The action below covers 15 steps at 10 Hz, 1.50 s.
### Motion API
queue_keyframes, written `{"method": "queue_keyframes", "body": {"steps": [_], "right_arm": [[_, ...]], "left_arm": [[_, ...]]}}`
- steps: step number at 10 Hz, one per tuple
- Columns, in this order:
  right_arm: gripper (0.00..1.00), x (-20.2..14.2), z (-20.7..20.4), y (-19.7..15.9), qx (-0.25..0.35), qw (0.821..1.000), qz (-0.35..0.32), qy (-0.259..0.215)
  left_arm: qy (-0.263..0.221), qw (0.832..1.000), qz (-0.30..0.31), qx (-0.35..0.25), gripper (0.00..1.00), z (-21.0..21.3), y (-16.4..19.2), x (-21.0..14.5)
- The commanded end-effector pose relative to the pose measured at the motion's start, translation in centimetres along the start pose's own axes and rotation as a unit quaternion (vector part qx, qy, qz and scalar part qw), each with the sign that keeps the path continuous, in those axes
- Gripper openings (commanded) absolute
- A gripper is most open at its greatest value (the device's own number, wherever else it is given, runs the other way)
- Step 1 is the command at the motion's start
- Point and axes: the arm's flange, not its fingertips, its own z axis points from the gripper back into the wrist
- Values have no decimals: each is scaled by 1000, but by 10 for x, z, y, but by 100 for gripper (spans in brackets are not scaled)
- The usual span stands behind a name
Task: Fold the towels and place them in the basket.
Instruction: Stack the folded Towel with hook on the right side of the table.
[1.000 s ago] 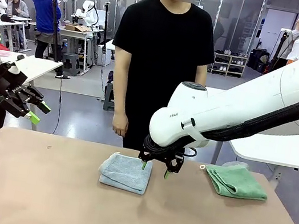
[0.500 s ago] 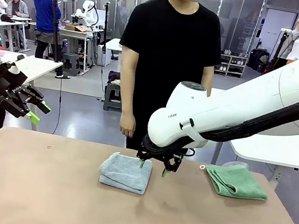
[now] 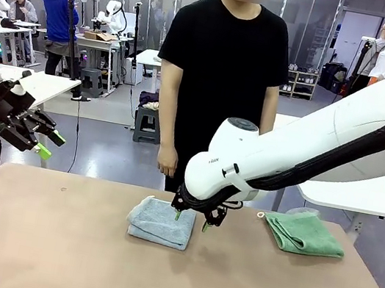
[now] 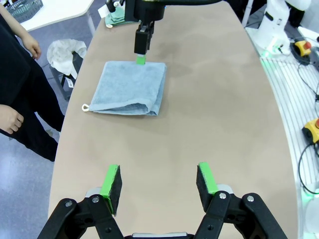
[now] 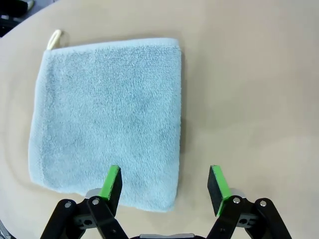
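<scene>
Towels lie apart on the worktop point(image 3: 46, 252) — folded grey-blue towel point(image 3: 161, 222) mid-table, green towel point(image 3: 303, 233) far right. Right gripper point(image 3: 190, 220) hangs spread over the grey-blue one's edge; left gripper point(image 3: 49, 145) — spread, empty — hovers off the table's left.

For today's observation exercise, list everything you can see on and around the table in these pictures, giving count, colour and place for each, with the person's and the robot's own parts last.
Grey-blue towel: one, pale grey-blue, folded, on the table near its middle, toward the far edge, with a small loop at one corner.
Green towel: one, mint green, folded, on the table at the far right.
Table: one, tan, between the robot and the person.
Person: one, black T-shirt, standing at the far side, arms hanging.
Right claw: one, black with green pads, open, just above the grey-blue towel's right edge.
Left claw: one, black with green pads, open, raised at the left, off the table's edge.
</scene>
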Motion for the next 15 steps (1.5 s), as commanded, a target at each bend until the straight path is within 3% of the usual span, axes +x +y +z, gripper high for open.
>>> {"method": "queue_keyframes", "body": {"steps": [1,8,15], "right_arm": [[87,7,-12,6,9,1000,-4,-8],[87,18,-36,2,13,1000,-6,-1],[16,19,-33,7,3,1000,6,2]], "left_arm": [[1,1000,-1,2,76,0,0,0],[1,1000,-1,2,76,0,0,0],[1,1000,-1,2,76,0,0,0]]}}
